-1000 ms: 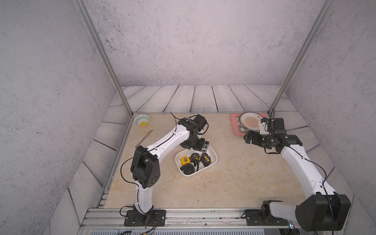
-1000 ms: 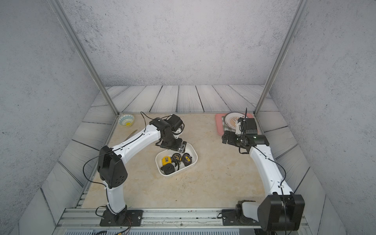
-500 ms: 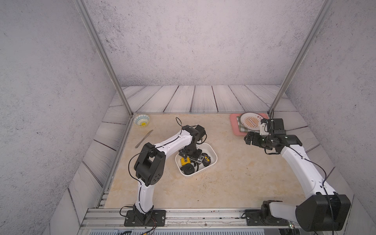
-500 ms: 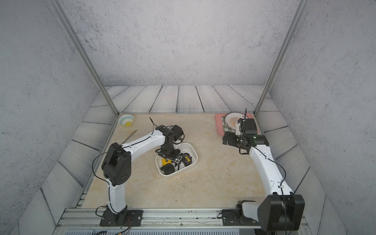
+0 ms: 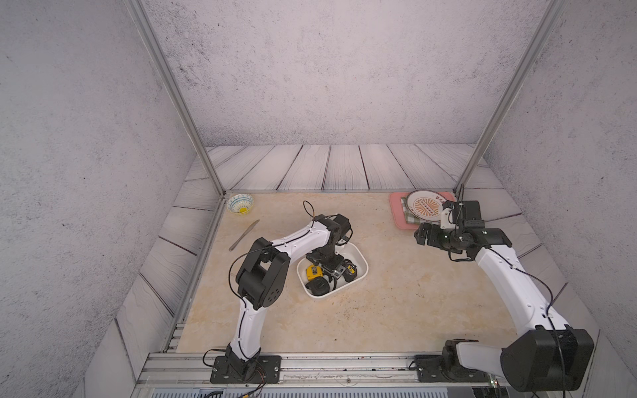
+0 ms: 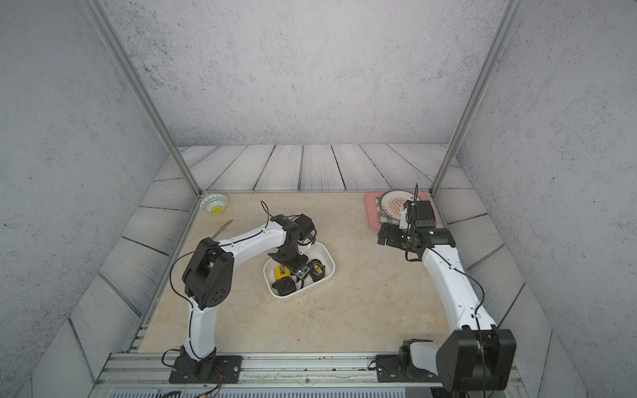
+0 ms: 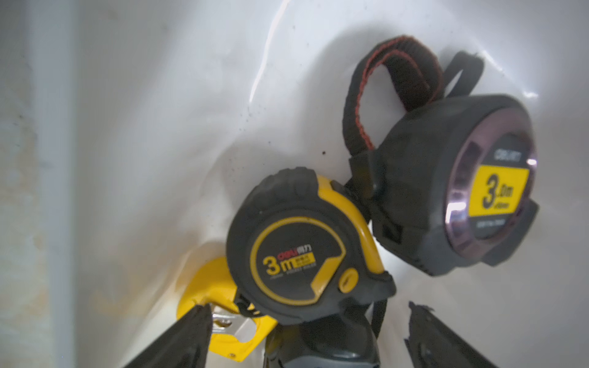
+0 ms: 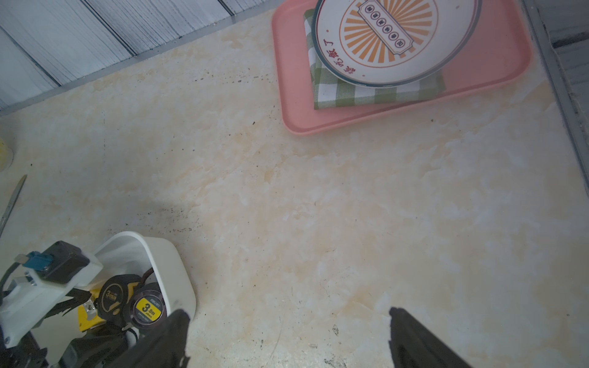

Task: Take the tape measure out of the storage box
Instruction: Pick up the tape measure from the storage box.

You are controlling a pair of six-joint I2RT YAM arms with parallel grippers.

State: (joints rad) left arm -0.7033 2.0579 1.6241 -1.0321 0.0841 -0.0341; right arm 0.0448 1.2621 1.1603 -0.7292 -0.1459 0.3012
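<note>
As left arm [image 5: 303, 237] dropped, jaws open inside storage box [image 5: 344, 287]

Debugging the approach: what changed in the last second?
The left claw swung from the far rim of the shallow white plastic storage box down inside, over the black-and-yellow tape measures; open, nothing gripped. Right claw, tape measures, box unmoved.

White arms [image 5: 303, 237], black joints [image 5: 262, 279] (thin black cables [image 5: 229, 275]).
</note>
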